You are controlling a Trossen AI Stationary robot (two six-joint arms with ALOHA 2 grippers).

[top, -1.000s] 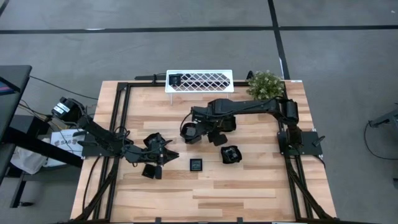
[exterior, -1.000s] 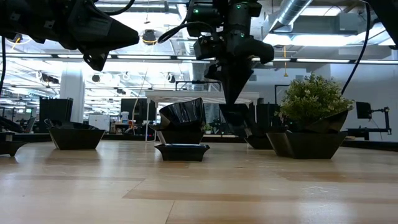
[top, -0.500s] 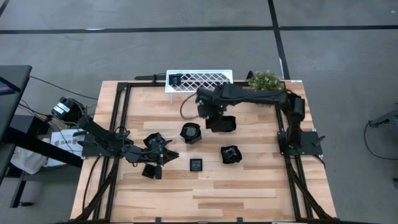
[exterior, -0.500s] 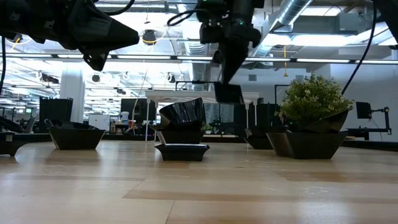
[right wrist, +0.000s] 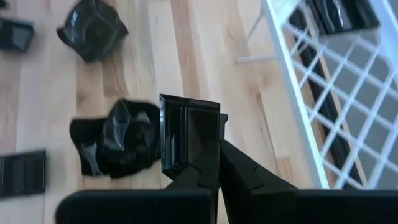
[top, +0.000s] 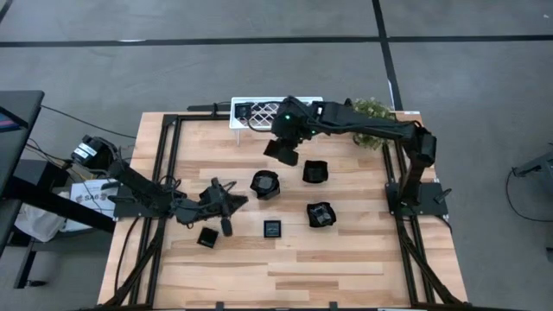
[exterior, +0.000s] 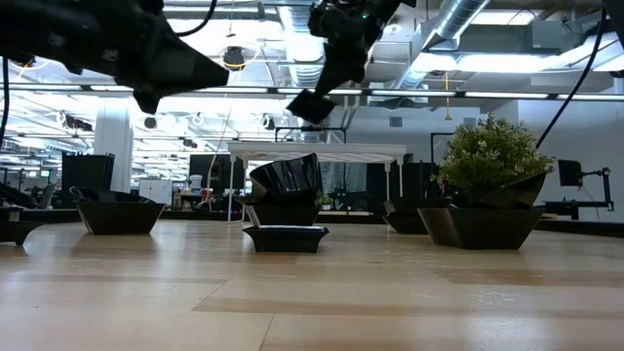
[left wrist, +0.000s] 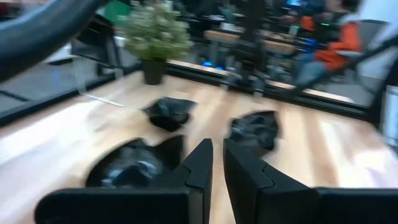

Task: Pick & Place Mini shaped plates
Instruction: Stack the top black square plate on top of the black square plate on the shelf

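One plate racked; right claw grips another near rack; left claw narrow, empty; six on bench.

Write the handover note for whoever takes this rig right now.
Right gripper: shut on a square plate, raised beside the white rack.
Left gripper: empty, fingers nearly shut, hovering over the table's left side.
Done: one plate in the rack.
Left: six loose plates on the table, one at.
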